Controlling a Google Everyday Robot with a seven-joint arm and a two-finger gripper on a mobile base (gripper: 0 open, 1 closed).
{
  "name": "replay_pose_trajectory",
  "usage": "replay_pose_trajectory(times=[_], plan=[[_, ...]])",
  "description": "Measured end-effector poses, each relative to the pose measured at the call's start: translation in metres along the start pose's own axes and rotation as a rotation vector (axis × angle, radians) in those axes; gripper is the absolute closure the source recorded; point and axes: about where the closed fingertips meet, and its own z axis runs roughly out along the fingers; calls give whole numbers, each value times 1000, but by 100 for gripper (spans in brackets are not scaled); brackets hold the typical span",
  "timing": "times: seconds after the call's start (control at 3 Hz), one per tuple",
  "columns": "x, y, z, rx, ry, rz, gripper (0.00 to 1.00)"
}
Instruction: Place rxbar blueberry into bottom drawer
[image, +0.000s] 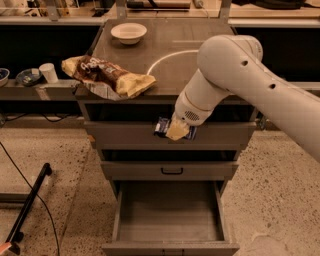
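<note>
gripper (178, 131) hung in front of the top drawer (125, 135), at the end of the white arm (250, 80) that reached down from the right, its pale fingers clamped on the rxbar blueberry (161, 127). the dark blue bar lay roughly flat in the grip, one end sticking out to the left and the other to the right, in the air above the open drawer and touching nothing else that could be made out.

the bottom drawer (170, 215) was pulled well out, showing its plain grey floor between low side walls. the middle drawer (130, 170), with its black handle (172, 172), was pushed in, as was the top one. a white bowl (129, 33) sat at the back of the cabinet top (180, 45); what it held could not be told.

the open drawer's mouth lay directly below the gripper, with the middle drawer's front between them. a brown-and-yellow chip bag (107, 76) lay on the cabinet top's front left corner, hanging a little over the edge and well apart from the gripper.

the cabinet top was dark, with a pale curved line (165, 57) on it. speckled floor (55, 155) lay around, with a black cable (30, 185) on the left. a white cup (48, 72) stood on a low shelf to the left.
</note>
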Motion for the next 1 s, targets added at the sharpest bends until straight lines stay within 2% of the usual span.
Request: replay_pose_trajectory(times=[0.33, 0.67, 1.0], plan=[[-2, -2, 1, 9, -8, -75, 100], [-13, -5, 13, -6, -116, -86, 100], [-72, 8, 42, -43, -273, -77, 100]])
